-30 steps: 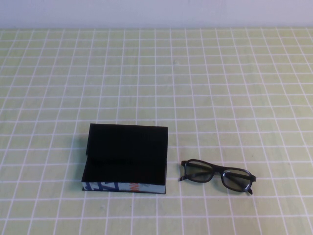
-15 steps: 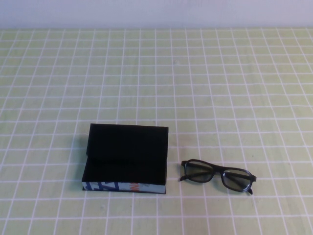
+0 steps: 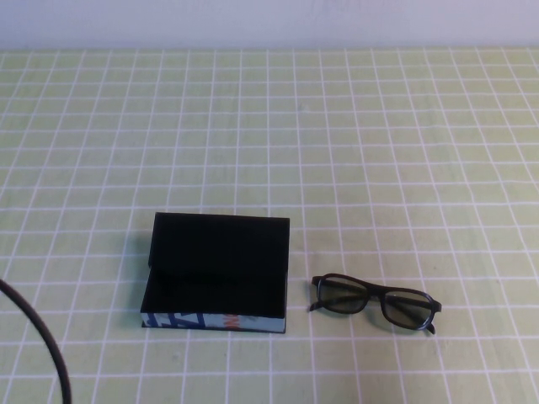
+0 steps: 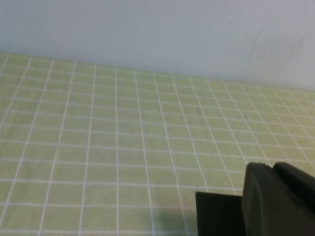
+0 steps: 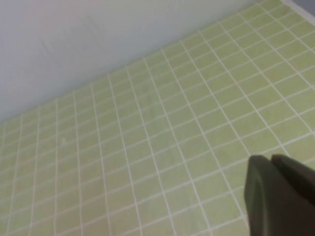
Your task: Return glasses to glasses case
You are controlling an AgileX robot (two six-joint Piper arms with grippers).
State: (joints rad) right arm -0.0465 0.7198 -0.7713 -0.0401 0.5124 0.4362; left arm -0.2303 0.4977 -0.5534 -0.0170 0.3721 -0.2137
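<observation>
The glasses case (image 3: 217, 269) lies open on the checked cloth in the high view, its lid raised at the back and its patterned side toward me. Just right of it, apart from it, the black glasses (image 3: 375, 301) rest on the cloth, folded, with their lenses facing me. Neither gripper shows in the high view. In the left wrist view my left gripper (image 4: 272, 167) is shut and empty, with a black corner of the case (image 4: 216, 214) beyond it. In the right wrist view my right gripper (image 5: 269, 158) is shut and empty above bare cloth.
A green cloth with a white grid (image 3: 354, 151) covers the table up to a pale wall (image 3: 253, 21) at the back. A black cable (image 3: 42, 337) curves in at the lower left corner of the high view.
A black cable has come into the high view at the lower left corner. The case and the glasses have not moved.
</observation>
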